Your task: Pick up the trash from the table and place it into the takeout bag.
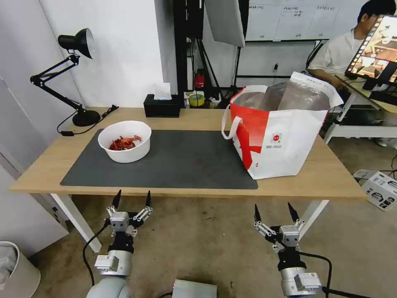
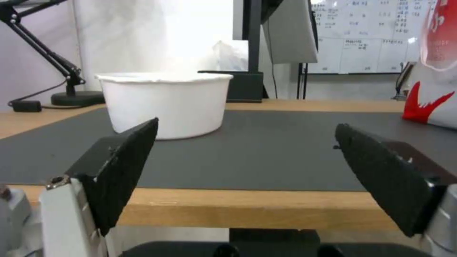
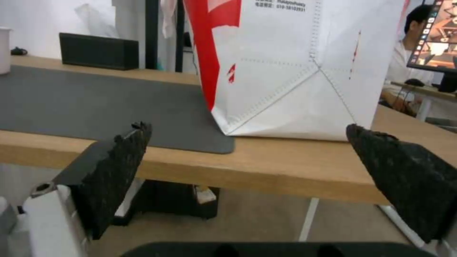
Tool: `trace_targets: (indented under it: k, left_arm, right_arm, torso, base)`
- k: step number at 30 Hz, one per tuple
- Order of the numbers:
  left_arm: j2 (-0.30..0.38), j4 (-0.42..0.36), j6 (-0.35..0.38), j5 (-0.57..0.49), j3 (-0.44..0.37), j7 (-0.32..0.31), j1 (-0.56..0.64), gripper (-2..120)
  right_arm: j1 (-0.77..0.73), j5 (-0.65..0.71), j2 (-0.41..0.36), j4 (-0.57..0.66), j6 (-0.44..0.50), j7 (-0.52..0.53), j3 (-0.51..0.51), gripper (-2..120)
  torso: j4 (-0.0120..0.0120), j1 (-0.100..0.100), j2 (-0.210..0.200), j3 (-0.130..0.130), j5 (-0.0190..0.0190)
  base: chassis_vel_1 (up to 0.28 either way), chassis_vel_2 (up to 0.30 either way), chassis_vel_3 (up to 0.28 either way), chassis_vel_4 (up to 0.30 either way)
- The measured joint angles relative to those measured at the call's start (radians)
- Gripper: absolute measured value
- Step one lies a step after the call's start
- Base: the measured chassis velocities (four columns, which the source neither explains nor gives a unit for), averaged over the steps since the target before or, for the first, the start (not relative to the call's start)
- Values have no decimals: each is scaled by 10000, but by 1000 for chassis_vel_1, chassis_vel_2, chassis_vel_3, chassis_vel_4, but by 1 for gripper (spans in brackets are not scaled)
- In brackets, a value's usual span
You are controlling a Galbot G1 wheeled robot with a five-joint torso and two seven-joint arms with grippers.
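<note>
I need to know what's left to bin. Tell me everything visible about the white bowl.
The bowl is round, white, plain-walled, looks like paper or plastic, upright with no lid. Red shells lie in its bottom, far from filling it. It stands on the mat's left part, ahead of the left gripper; nothing else touches it.
</note>
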Motion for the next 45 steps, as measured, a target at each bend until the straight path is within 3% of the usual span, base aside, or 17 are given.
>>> trace_targets:
  k: [23,31,33,35,37,39,45]
  left_arm:
    - [260,416,-287,-134,-60,40,83,100]
    - [1482,-365,1169,-1847,-246,3,-432,100]
    - [2266,-558,1932,-2934,-395,-142,-898,100]
    - [2509,-590,2185,-3289,-439,-222,-1039,100]
    - [3166,-629,2822,-4353,-586,-547,-1426,100]
    - [3362,-630,2997,-4686,-669,-630,-1530,100]
    - [4559,-667,4592,-6916,-765,-1569,-2533,100]
  right_arm:
    - [132,175,-62,89,-120,-1,29,100]
    - [138,185,-64,135,-130,0,44,100]
    - [148,186,-64,176,-148,-2,45,100]
    - [158,187,-63,182,-158,-2,38,100]
    - [226,200,-90,186,-202,-5,-18,100]
    - [279,214,-119,183,-239,-6,-72,100]
    - [371,316,-185,164,-362,-20,-175,100]
  torso:
    - [0,0,0,1,-2]
    - [0,0,-1,0,-1]
    - [-2,0,0,1,-1]
    - [-2,0,0,1,-2]
    - [-1,0,0,1,-2]
    - [-3,1,-1,1,-3]
    - [0,0,-1,1,-2]
  base:
    - [0,0,0,0]
    - [0,0,0,0]
    - [0,0,0,0]
    - [0,0,0,0]
    - [0,0,0,0]
    - [0,0,0,0]
    - [0,0,0,0]
